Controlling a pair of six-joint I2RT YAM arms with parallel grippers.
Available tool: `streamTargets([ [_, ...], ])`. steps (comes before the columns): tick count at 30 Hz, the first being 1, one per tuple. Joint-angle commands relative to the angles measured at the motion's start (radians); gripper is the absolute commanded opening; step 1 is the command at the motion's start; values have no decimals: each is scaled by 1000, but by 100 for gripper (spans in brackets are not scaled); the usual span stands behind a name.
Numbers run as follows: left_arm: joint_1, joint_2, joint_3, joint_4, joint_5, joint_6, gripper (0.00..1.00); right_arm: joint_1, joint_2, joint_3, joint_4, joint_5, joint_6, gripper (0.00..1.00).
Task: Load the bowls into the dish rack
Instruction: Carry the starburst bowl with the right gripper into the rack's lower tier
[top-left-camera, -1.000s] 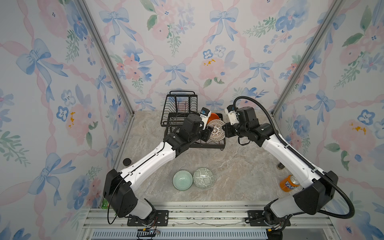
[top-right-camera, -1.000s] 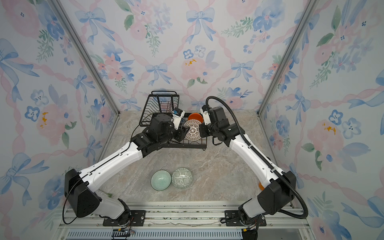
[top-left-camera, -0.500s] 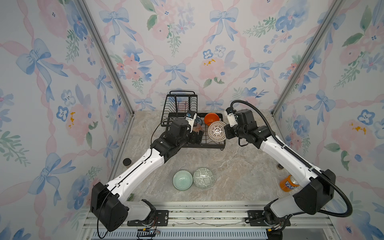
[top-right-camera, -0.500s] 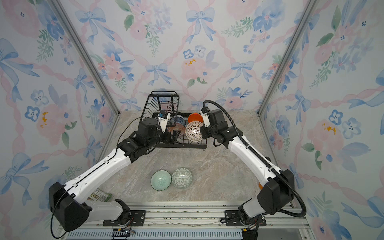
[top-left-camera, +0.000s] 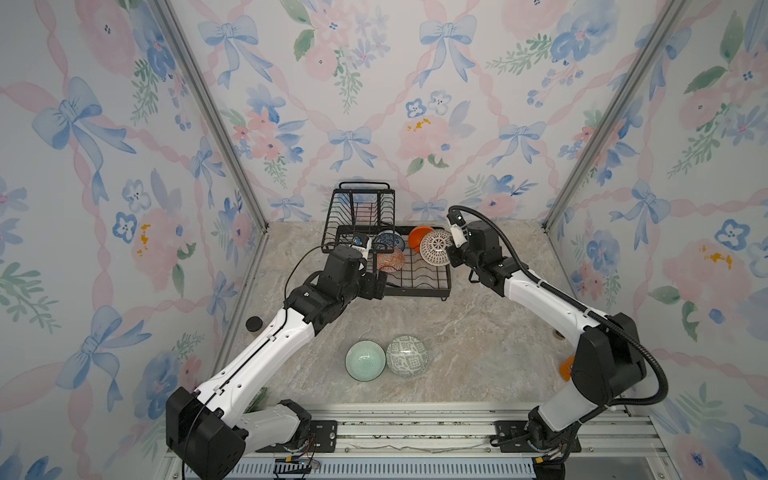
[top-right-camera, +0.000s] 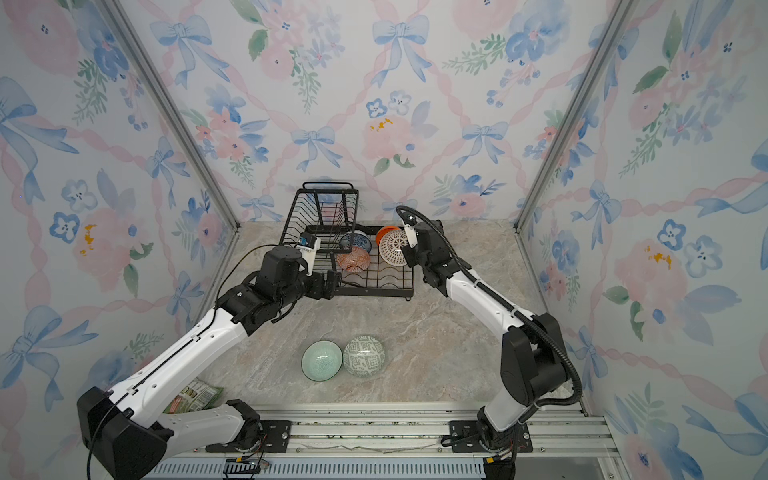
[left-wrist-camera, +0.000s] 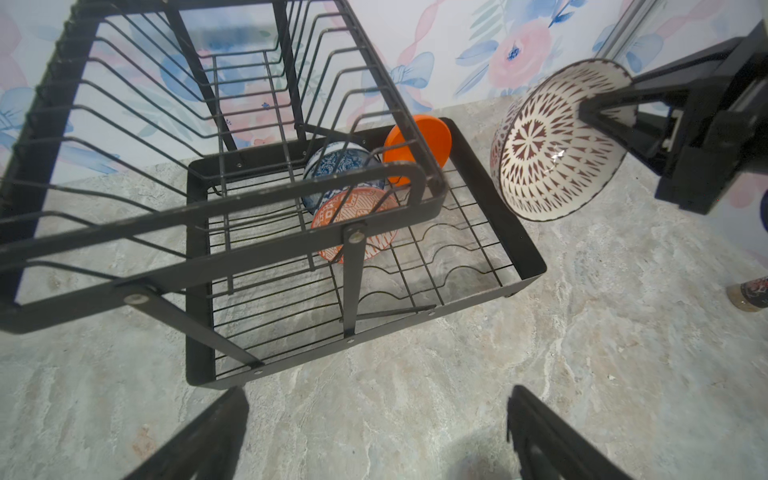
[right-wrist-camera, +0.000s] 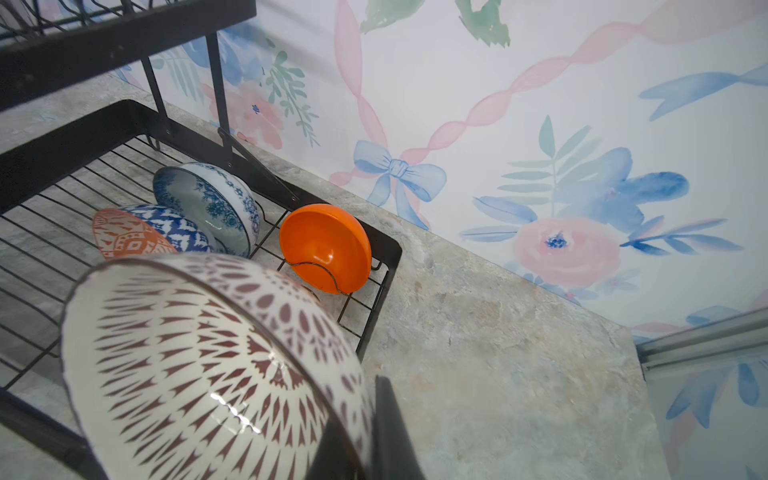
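Where the marbled tabletop (top-left-camera: 478, 332) meets the flowered back wall stands a black wire dish rack (top-left-camera: 417, 292). It has a wide lower tray and a smaller raised basket (top-left-camera: 357, 212) with a handle over the tray's left part.

Three bowls stand on edge in the lower tray. A plain orange bowl (top-left-camera: 417, 235) is in the far right corner. A blue-patterned bowl (top-left-camera: 388, 240) sits just left of it, and an orange-white geometric bowl (top-left-camera: 390, 261) leans just in front of the blue one.

A fourth, the white lattice bowl (top-left-camera: 435, 248), hangs tilted on its side at the tray's right rim. The right gripper (left-wrist-camera: 590, 112) is clamped tight on its edge. Whether the bowl touches the rack cannot be told.

Two more bowls sit side by side, touching, on the table well in front of the rack. A pale celadon bowl (top-left-camera: 365, 360) is mouth up, and a grey-green geometric bowl (top-left-camera: 407, 356) to its right looks turned over.

The left gripper (left-wrist-camera: 378, 390) is spread wide and holds nothing, near the tray's front left corner.
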Motion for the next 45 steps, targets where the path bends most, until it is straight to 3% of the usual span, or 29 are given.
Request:
streamTargets([
  [1,13,-20,-23,-53,1,-26,98,-4,43,-25,273,16,-115,0],
  [7,31,-16,-44,-61,21,-26,98,-1,134,-54,472,17,-251,0],
  [25,49,-12,-59,-60,41,-20,98,33,368,2,743,109,-556,0],
  [45,51,-13,-70,-58,48,-20,98,50,474,39,878,113,-803,0],
])
